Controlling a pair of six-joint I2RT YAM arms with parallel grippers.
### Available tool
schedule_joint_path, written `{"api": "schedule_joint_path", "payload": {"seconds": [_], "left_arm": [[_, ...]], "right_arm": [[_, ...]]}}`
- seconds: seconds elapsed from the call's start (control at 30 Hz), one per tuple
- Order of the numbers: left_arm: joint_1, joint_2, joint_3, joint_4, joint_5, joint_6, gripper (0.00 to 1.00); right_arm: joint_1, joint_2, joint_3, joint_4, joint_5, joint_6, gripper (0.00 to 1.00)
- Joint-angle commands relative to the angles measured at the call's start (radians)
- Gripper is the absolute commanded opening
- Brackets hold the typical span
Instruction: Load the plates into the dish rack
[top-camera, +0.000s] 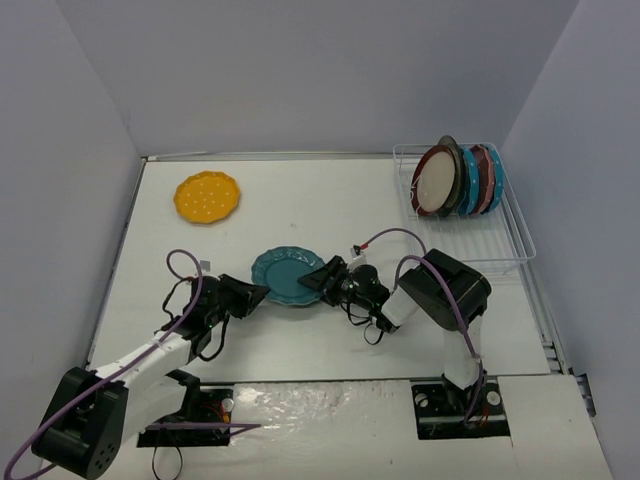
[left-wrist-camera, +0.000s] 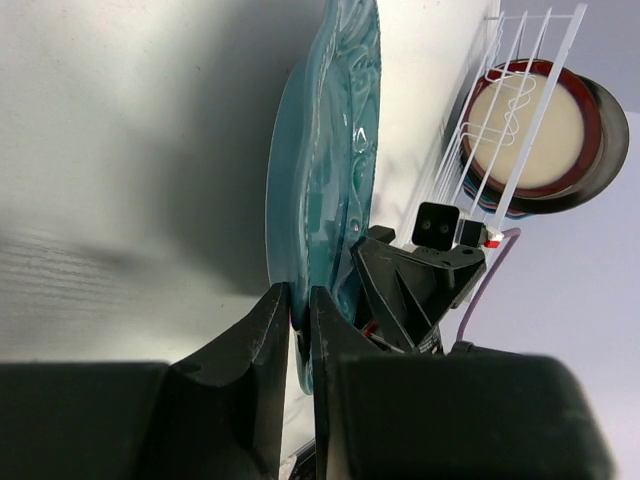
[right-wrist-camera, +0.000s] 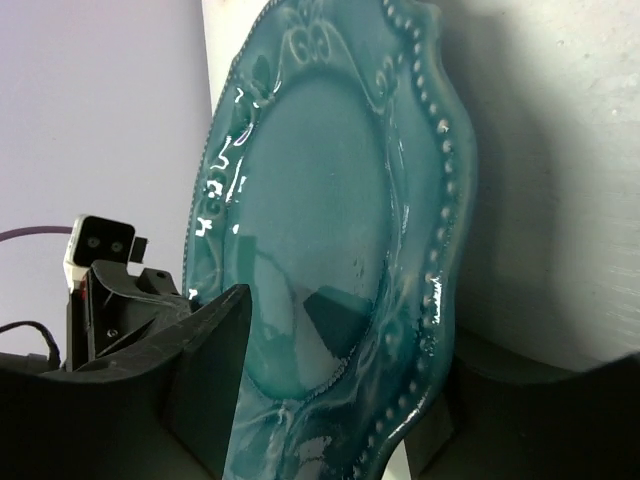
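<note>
An embossed teal scalloped plate (top-camera: 287, 274) lies at the table's middle, between the two arms. My left gripper (top-camera: 255, 293) is shut on its left rim; in the left wrist view (left-wrist-camera: 298, 310) the rim (left-wrist-camera: 325, 180) sits pinched between the fingers. My right gripper (top-camera: 322, 279) is open and straddles the plate's right rim (right-wrist-camera: 330, 250), one finger over the plate's face and the other behind it. A yellow dotted plate (top-camera: 207, 196) lies flat at the far left. The white wire dish rack (top-camera: 520, 240) stands at the far right with several plates (top-camera: 437, 182) upright at its far end.
The rack's near half holds nothing. The rack (left-wrist-camera: 520, 60) and a cream-centred plate (left-wrist-camera: 525, 125) also show in the left wrist view. White walls close in the table on the left, back and right. Purple cables loop near both arms.
</note>
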Motion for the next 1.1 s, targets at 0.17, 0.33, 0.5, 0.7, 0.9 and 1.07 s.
{"api": "schedule_joint_path", "payload": {"seconds": [0.17,0.33,0.5,0.7,0.9,1.07], "left_arm": [[-0.022,-0.131,0.009,0.046,0.051,0.019,0.00],[-0.024,-0.181,-0.001,-0.071,0.044,0.074,0.00],[-0.024,-0.204,0.002,-0.154,0.041,0.112,0.17],[-0.024,-0.217,0.060,-0.297,0.010,0.195,0.74],[-0.022,-0.234,0.130,-0.375,-0.016,0.262,0.80],[-0.020,-0.253,0.347,-0.701,-0.158,0.473,0.83]], "right_arm": [[0.003,-0.090,-0.027,0.205,0.063,-0.086,0.19],[-0.006,-0.200,-0.041,0.164,0.090,-0.139,0.01],[-0.014,-0.338,-0.020,0.037,0.096,-0.236,0.00],[-0.016,-0.577,0.055,-0.287,0.163,-0.444,0.00],[-0.030,-0.757,0.176,-0.608,0.240,-0.702,0.00],[-0.062,-0.860,0.374,-0.930,0.384,-1.010,0.00]]}}
